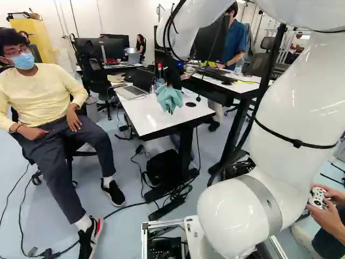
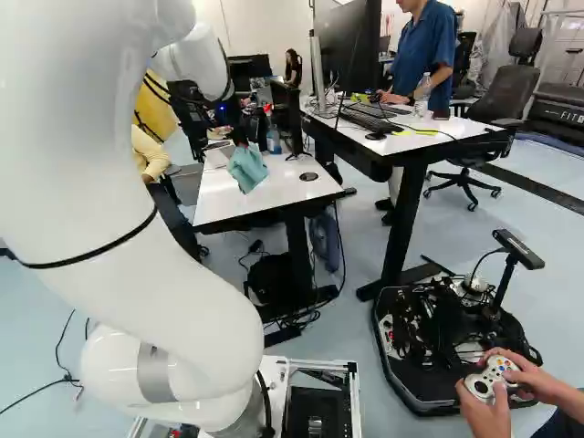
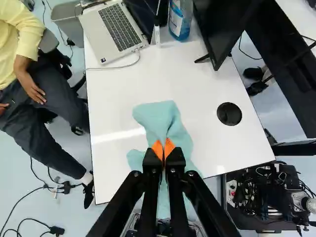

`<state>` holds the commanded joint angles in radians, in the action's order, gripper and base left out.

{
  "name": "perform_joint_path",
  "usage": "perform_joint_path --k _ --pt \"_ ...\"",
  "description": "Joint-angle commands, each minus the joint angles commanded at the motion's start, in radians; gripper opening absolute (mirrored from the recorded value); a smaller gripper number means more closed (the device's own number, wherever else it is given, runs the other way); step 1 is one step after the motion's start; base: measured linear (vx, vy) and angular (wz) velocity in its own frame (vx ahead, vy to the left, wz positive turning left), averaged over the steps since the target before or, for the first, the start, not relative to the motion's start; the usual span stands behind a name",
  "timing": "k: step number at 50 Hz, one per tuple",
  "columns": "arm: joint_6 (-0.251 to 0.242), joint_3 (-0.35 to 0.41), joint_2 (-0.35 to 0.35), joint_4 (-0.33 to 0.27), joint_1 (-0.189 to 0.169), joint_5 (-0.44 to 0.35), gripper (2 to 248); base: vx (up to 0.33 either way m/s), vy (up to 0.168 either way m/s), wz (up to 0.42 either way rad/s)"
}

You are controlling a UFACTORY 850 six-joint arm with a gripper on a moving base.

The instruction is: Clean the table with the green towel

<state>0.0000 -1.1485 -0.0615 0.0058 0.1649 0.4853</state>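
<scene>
The black gripper [image 1: 171,87] pinched the green towel [image 3: 159,118] tight between its two fingers, above the white table [image 3: 116,168] near its front edge (a laptop [image 3: 98,42] sat open by the left edge).

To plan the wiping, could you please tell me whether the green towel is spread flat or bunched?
Bunched: the towel is pinched in the gripper, its loose folds hanging below.

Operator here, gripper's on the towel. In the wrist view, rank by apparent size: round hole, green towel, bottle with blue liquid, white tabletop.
1. White tabletop
2. Green towel, held nearer the camera, partly hidden by the gripper
3. Bottle, cut off by the view's edge
4. Round hole
</scene>
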Motion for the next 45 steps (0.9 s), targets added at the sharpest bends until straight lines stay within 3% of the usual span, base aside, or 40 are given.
perform_joint_path --k 17,45 --pt "0.0 0.005 -0.036 0.0 0.0 -0.012 26 0.0 0.0 0.0" --pt "0.0 0.019 -0.09 0.0 0.001 -0.104 26 0.0 0.0 0.0"
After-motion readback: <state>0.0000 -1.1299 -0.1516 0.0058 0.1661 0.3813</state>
